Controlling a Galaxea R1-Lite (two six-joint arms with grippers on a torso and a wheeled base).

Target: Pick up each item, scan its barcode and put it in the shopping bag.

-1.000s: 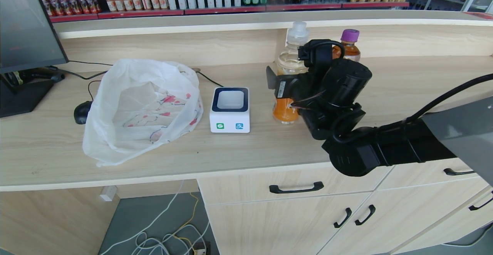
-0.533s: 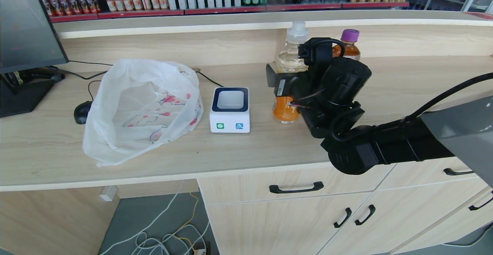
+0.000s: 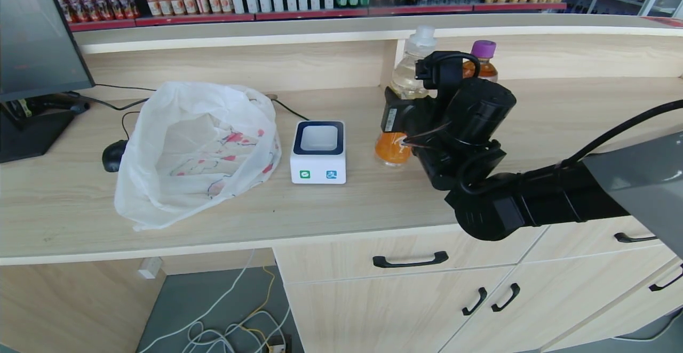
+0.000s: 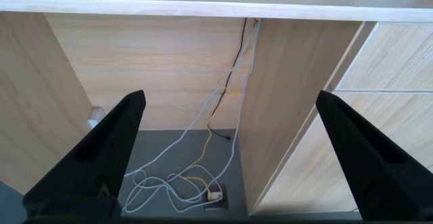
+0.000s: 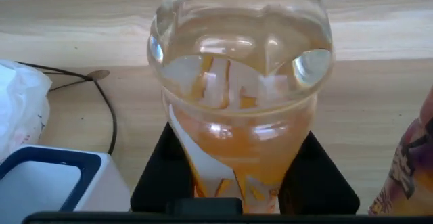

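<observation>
The right claw (image 3: 401, 122) is grasping the orange drink bottle (image 3: 391, 149) around its middle, right of centre in the head view. The bottle is leaning, its white cap pointing toward the upper right. The scanner (image 3: 318, 152) is sitting at centre on the worktop (image 3: 341, 203), with the shopping bag (image 3: 197, 150) lying open to its left. The left claw (image 4: 230, 97) is hanging released, its fingers spread wide, below the worktop's front edge.

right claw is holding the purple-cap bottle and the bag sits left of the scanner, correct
No. The right claw holds the white-cap bottle; the purple-cap bottle stands free behind the arm, as the head view shows. The bag does sit left of the scanner.
</observation>
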